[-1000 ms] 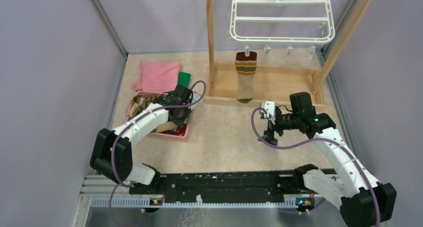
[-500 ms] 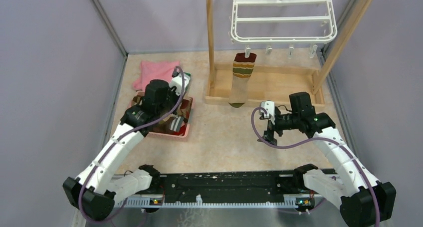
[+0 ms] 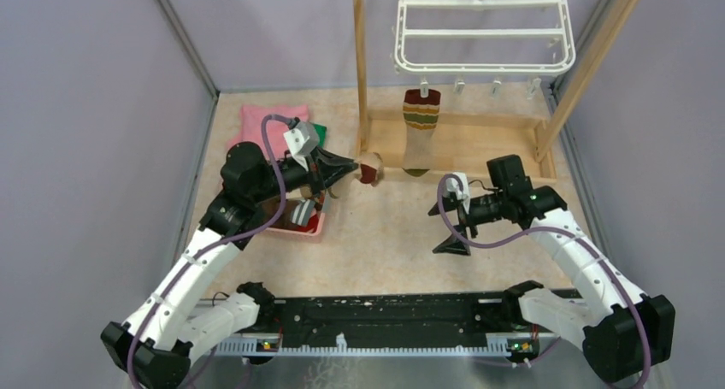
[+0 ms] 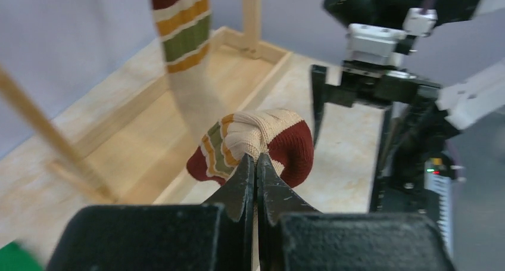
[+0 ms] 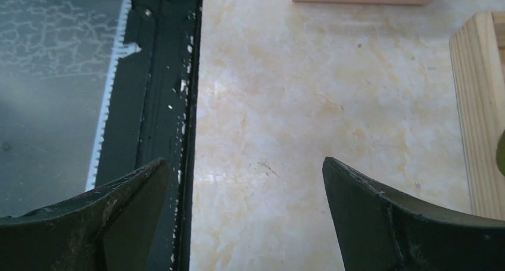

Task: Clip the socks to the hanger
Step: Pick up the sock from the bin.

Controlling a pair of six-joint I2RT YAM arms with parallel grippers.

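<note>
Pink cloth [image 3: 250,126], green cloth [image 3: 320,132] behind pink basket [image 3: 304,232]; wooden frame [image 3: 479,150] nearby.

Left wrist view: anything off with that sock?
The red, green and cream banded sock is pinched near its cuff in the shut left gripper, the free cuff flopped over. The matching sock on the white plastic hanger hangs straight.

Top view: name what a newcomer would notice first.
A banded sock hangs clipped under the white hanger at the back. The left end effector holds a sock aloft just left of it. The right end effector gapes empty above the table.
</note>
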